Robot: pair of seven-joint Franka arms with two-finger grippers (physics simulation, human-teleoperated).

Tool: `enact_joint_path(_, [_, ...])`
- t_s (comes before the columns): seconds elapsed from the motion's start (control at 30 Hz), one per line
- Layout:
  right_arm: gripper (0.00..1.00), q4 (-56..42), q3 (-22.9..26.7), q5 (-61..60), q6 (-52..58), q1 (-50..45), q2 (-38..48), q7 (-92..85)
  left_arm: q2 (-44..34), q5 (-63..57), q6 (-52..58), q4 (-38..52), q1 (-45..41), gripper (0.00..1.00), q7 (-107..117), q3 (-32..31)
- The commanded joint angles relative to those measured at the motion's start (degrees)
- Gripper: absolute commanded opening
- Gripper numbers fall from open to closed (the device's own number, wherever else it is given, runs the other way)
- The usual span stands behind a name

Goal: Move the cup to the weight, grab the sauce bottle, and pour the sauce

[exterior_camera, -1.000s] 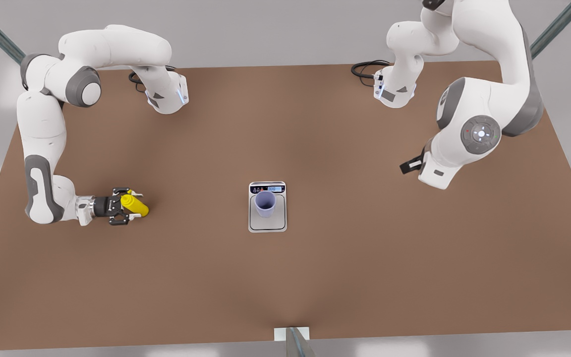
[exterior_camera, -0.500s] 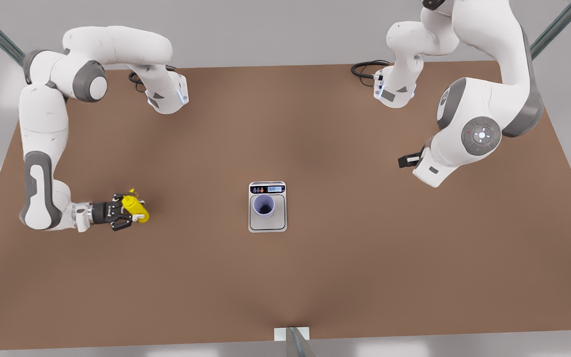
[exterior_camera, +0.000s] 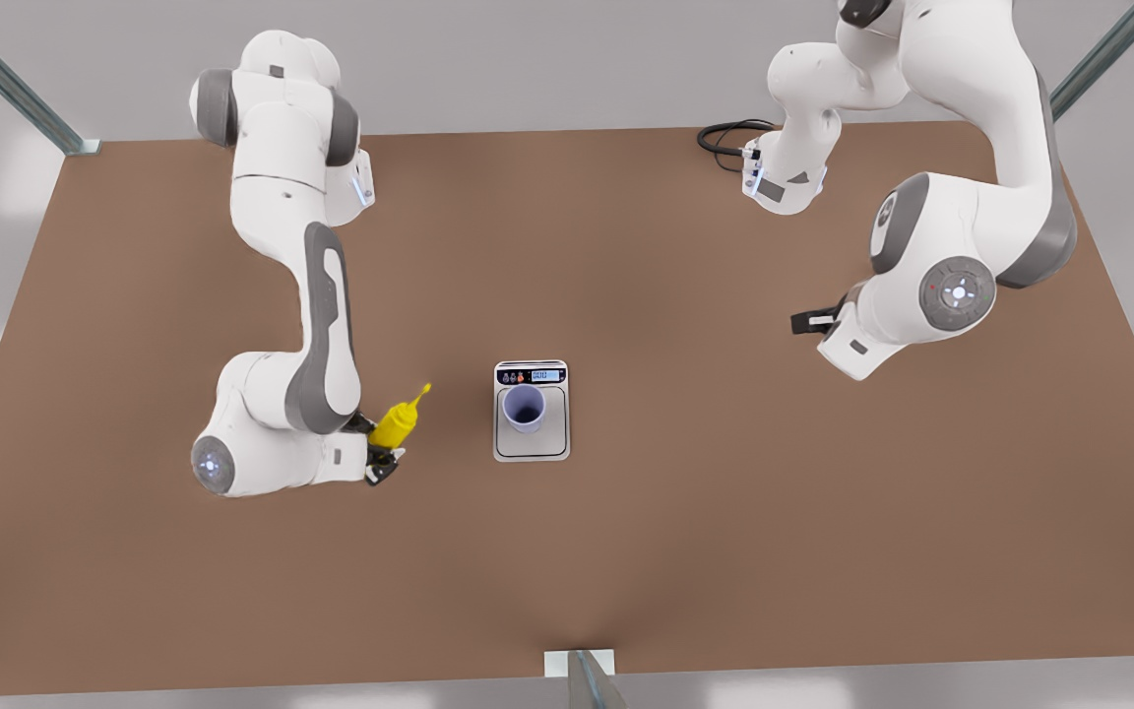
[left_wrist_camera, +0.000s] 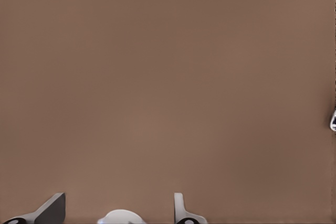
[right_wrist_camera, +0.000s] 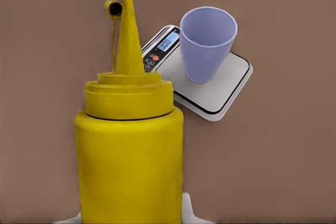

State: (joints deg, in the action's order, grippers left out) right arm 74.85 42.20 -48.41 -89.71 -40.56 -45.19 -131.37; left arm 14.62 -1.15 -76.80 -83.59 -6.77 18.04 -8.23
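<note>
The lavender cup [exterior_camera: 526,407] [right_wrist_camera: 207,43] stands upright on the weight [exterior_camera: 532,448] [right_wrist_camera: 231,85], near its lit display. To the front view's left of the weight, my right gripper [exterior_camera: 382,463] is shut on the lower body of the yellow sauce bottle [exterior_camera: 396,423] [right_wrist_camera: 129,156]. The bottle is off the table with its nozzle slanting toward the cup, and its small cap hangs open beside the tip. My left gripper [exterior_camera: 808,320] [left_wrist_camera: 116,205] waits open over bare table at the front view's right, far from the weight.
Brown table top [exterior_camera: 724,492] with wide free room around the weight. A black cable [exterior_camera: 724,138] coils at the back by an arm base. A small metal bracket [exterior_camera: 579,665] sits at the front edge.
My right arm has swung the sauce bottle from the front view's far left to just beside the weight and raised it. The left arm has barely shifted. The cup stayed put.
</note>
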Motion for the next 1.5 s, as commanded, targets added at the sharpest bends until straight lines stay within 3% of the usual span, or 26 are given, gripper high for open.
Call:
enact_joint_path(0.0, [0.55,-0.06,1.66,4.46,-6.35,-3.38,-0.08,38.11,-0.12,0.45,0.07,0.10,0.00,1.00,-3.53,-0.03])
enact_joint_path(0.33, [0.55,-4.45,1.83,14.66,-14.35,-13.67,-5.44,65.80,-0.03,0.19,0.07,0.10,-0.18,1.00,-3.45,-0.12])
enact_joint_path(0.57, [0.55,-3.92,1.75,28.45,-15.50,-18.85,-6.05,63.78,-0.03,0.19,0.16,0.19,-0.18,1.00,-3.36,-0.12])
enact_joint_path(1.17, [0.54,-2.69,1.92,36.98,-4.34,-21.32,-0.78,58.86,-0.03,0.10,0.16,0.19,-0.35,1.00,-3.10,-0.03])
enact_joint_path(1.47, [0.55,-2.25,1.66,41.20,-4.16,-24.74,-1.66,59.21,-0.03,0.01,0.16,0.19,-0.35,1.00,-3.10,-0.03])
